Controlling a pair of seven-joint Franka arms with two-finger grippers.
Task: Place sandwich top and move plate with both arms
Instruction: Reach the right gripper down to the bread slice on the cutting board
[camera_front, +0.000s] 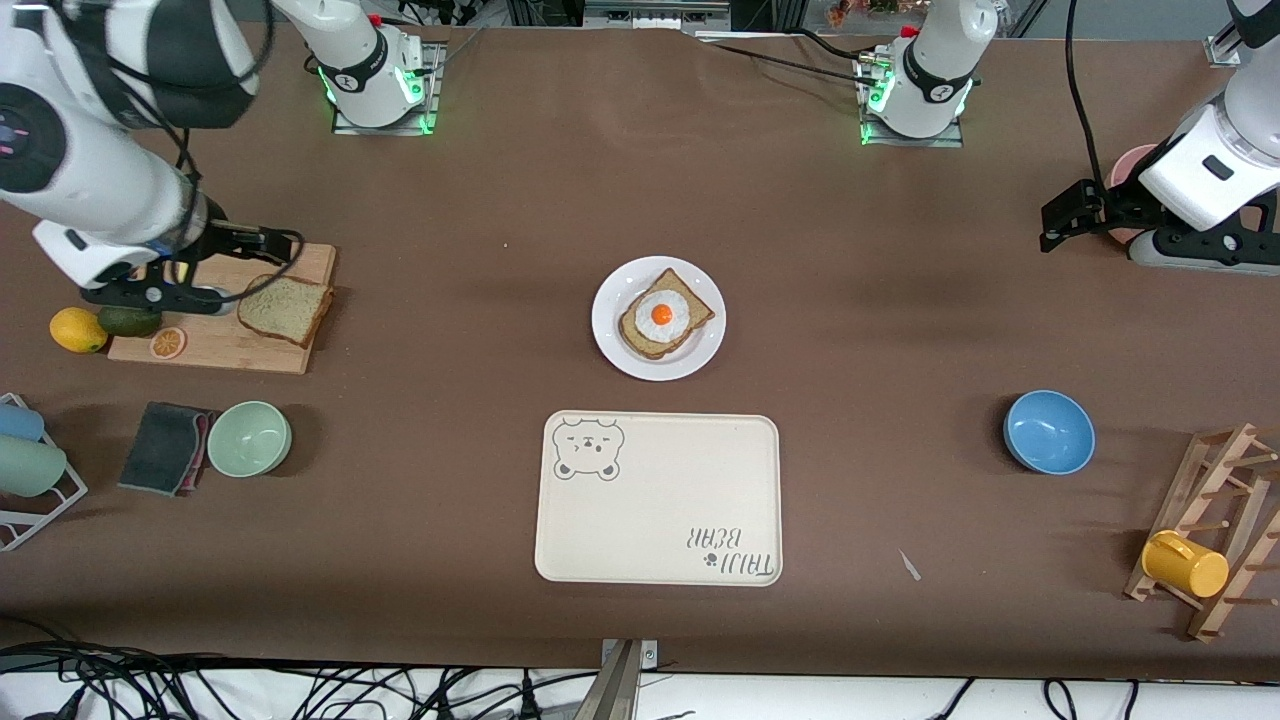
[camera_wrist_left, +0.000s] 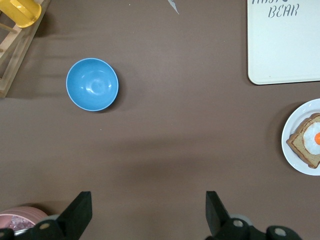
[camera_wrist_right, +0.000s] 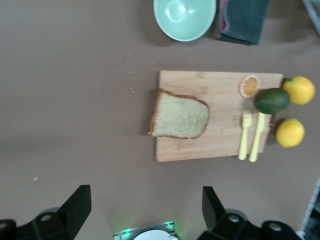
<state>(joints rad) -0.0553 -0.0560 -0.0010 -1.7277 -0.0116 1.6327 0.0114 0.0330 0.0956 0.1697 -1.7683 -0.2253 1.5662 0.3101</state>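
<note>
The sandwich top, a tan speckled slice with a brown crust, lies on a wooden cutting board at the right arm's end of the table; it also shows in the right wrist view. The round white plate sits mid-table and holds a like slice with a fried egg; its edge shows in the left wrist view. My right gripper is open and empty, up over the board beside the slice. My left gripper is open and empty, up over the left arm's end.
A cream bear tray lies nearer the camera than the plate. A blue bowl and a wooden rack with a yellow mug are toward the left arm's end. A green bowl, dark cloth, lemon and avocado are by the board.
</note>
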